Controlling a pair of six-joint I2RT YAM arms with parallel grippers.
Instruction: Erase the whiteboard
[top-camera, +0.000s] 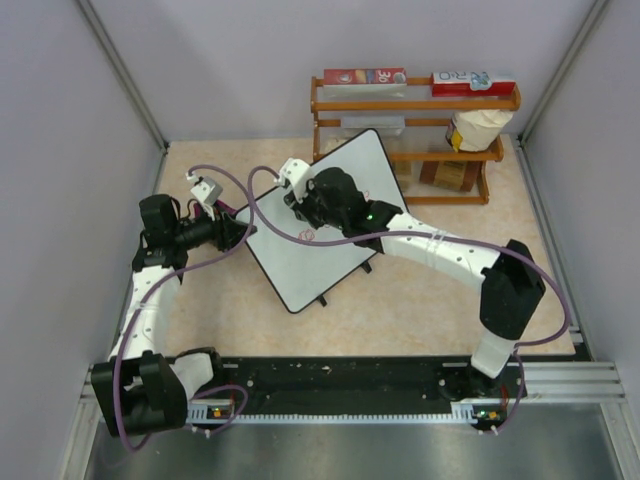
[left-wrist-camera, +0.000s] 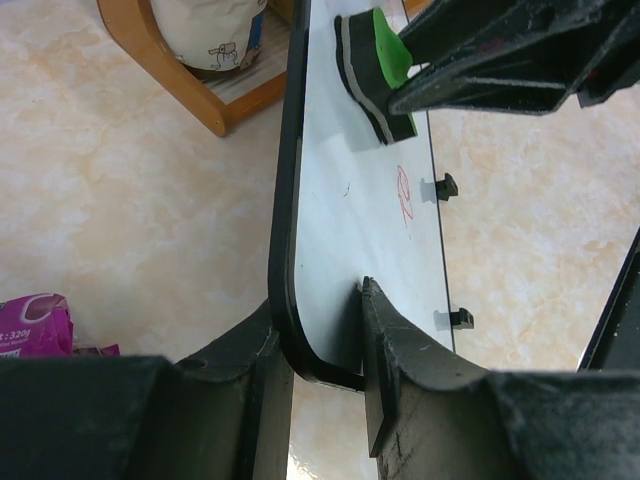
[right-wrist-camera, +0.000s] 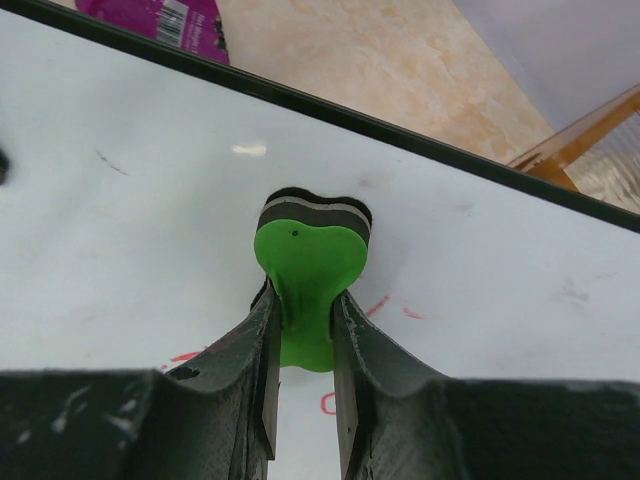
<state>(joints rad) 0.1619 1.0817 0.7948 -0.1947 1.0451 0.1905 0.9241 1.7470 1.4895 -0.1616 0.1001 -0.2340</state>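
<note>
The whiteboard (top-camera: 305, 265) lies at a slant in the middle of the table, white with a thin black frame and small black feet. Faint red handwriting (left-wrist-camera: 403, 195) remains near its middle. My left gripper (left-wrist-camera: 322, 345) is shut on the board's rounded left corner, one finger on each face. My right gripper (right-wrist-camera: 303, 335) is shut on a green eraser (right-wrist-camera: 305, 255), whose dark felt pad rests on the whiteboard (right-wrist-camera: 120, 230). Red strokes (right-wrist-camera: 385, 303) show just beside and under the right gripper's fingers. From above, the right gripper (top-camera: 298, 198) hovers over the board's upper left part and the left gripper (top-camera: 240, 232) is at its left edge.
A wooden rack (top-camera: 415, 100) stands at the back right, holding boxes and a white bag, close to the board's far corner. A purple packet (left-wrist-camera: 35, 325) lies on the table to the left of the board. Grey walls close in both sides.
</note>
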